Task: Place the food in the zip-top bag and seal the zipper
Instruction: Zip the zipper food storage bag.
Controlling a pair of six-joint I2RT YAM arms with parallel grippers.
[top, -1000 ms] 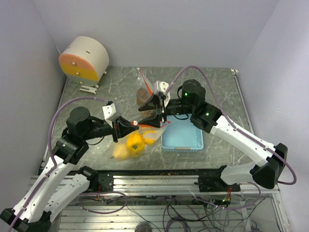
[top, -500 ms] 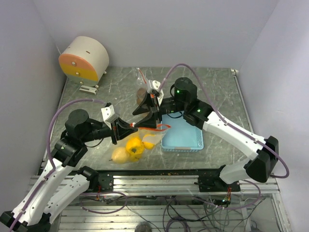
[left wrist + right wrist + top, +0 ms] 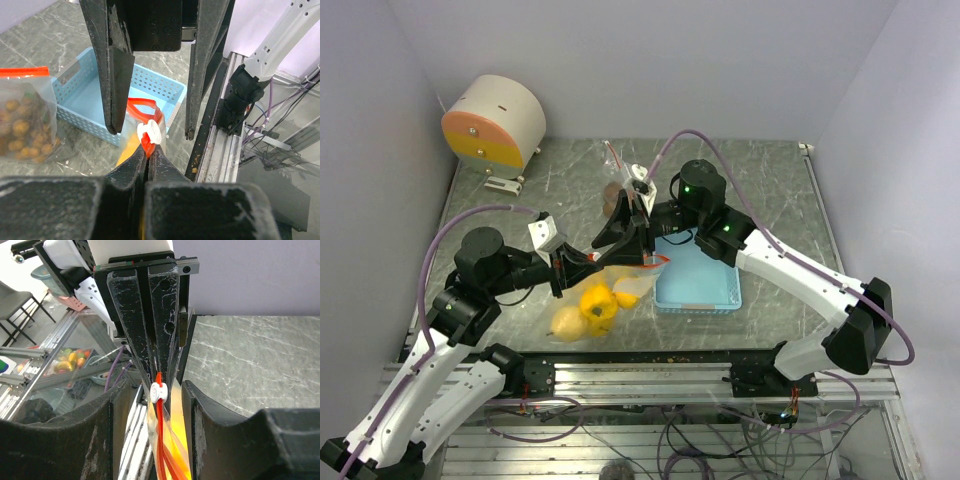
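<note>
Left wrist view, sealing step: left gripper (image 3: 148, 157) clamps the clear plastic bag (image 3: 129, 142) of yellow round fruits (image 3: 600, 300) beside the light blue tray (image 3: 165, 82); half-open right gripper (image 3: 155, 390) should next grip the white slider (image 3: 150, 131).

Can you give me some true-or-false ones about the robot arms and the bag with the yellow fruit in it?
1. The left gripper is pinching the red zipper strip of the fruit bag. True.
2. The right gripper is squeezed shut on the white slider. False: its jaws stand open, one on each side of the slider.
3. The blue tray is full of fruit. False: no fruit shows in it.
4. Yellow fruit is inside the fruit bag. True.
5. A second bag holds small brown balls. True.
</note>
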